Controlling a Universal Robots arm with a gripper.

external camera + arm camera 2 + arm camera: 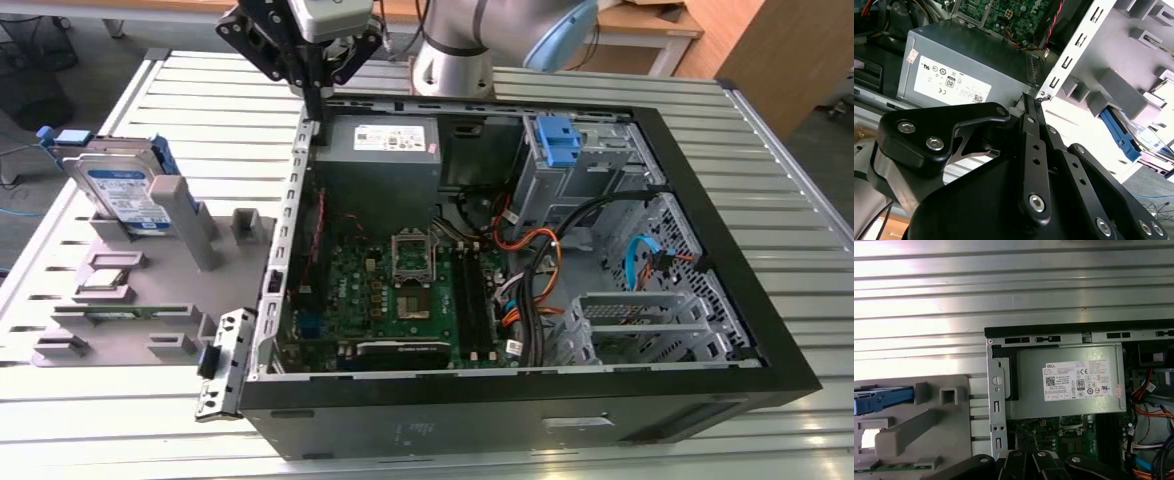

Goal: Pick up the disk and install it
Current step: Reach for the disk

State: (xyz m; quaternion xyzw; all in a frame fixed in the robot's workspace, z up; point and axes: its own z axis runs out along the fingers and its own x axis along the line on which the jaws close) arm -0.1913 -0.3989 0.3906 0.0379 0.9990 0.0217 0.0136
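1. Standing on edge, the disk (123,190) sits in a grey holder (160,300) at the exterior view's left, label facing outward, blue rails along its sides.
2. That holder lies on the slatted metal counter (787,130), just beside the open computer case (754,260).
3. My claw (316,110) hangs well apart from the disk, over the case's corner next to the grey power supply (380,140).
4. Its fingers are pressed together at the tips and I have hold of nothing.
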